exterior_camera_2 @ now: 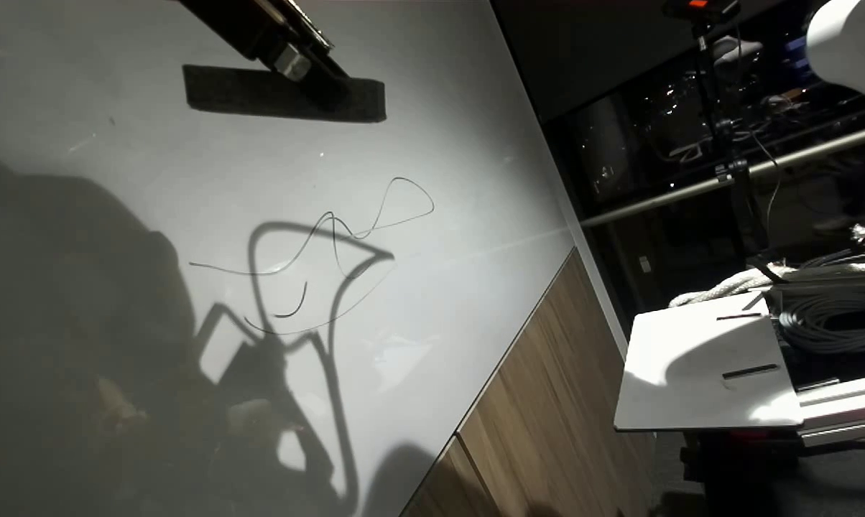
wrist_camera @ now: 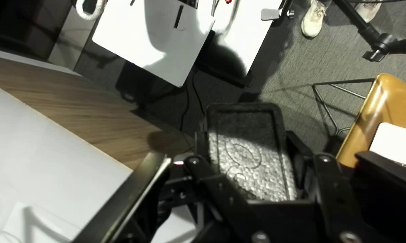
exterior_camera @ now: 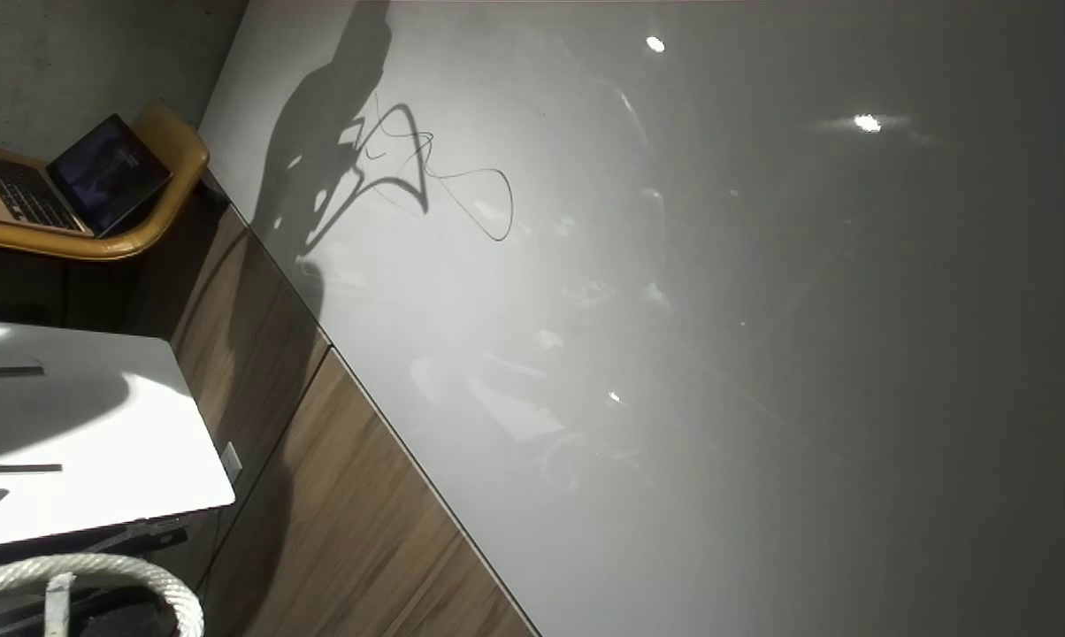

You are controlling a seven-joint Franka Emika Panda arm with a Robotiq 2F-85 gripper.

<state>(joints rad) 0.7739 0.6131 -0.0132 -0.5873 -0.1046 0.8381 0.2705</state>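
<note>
Dark grey is the block, and we find it clamped from both sides by the gripper, in front of the white board; whether it touches this board, we cannot tell. Reading from left to right, an exterior view gives us an orange chair with an opened laptop on it, then a slotted white tabletop, wooden panels, and on the board a dark shadow, which crosses a thin drawn line. The block itself we see only from elsewhere: in an exterior view it appears at upper left, above the drawn line, while the wooden panels, the tabletop and a coil of cable follow toward the right. In the wrist view, the board lies at the left, the block near the middle, and to the right come pale shoes and the chair. As for direction, where the exterior view shows it, the long axis of the block runs almost level, its right end slightly lower. In the wrist view this axis goes from bottom to top, and the broad face with engraved rings is turned to the camera.
</note>
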